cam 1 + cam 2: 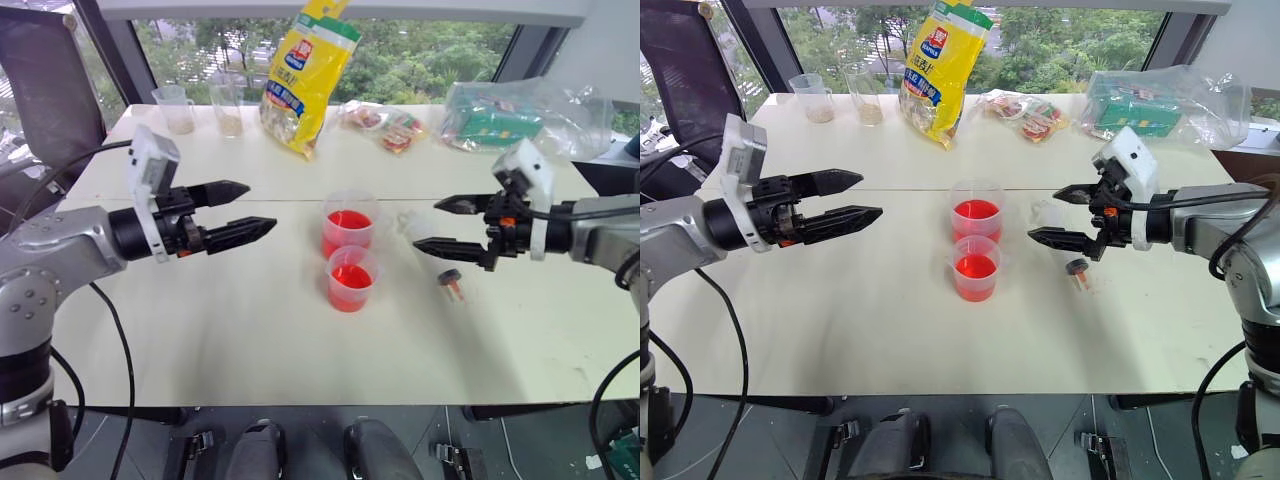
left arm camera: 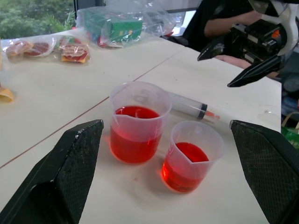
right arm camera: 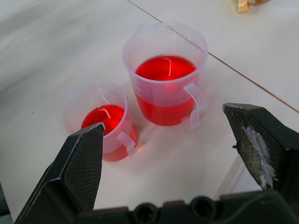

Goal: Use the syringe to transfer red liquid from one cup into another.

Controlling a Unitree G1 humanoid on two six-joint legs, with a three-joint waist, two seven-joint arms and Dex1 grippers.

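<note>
I have both hands hovering above the table with nothing in them, one on each side of the cups, so either can come in without knocking liquid over. My right hand [image 1: 1060, 214] has its fingers spread wide and tips slightly downward toward the table's middle; I judge it is the one set up to take the syringe [image 2: 190, 106]. That syringe lies flat on the table just beneath and a little nearer the near edge than the right hand, apart from its fingers, its orange-red tip [image 1: 455, 290] pointing toward the near edge and its clear barrel running back toward the cups. My left hand [image 1: 238, 211] is also wide open, held level and well apart from the cups on the side of the table's left edge, likely waiting to steady a cup.

Beyond the syringe, near the table's centre, stands the handled measuring cup [image 1: 349, 224] with red liquid [image 3: 164, 68], and just in front of it, toward the near edge, the smaller cup [image 1: 351, 277], also partly filled. Both are upright and just beside each other.
</note>
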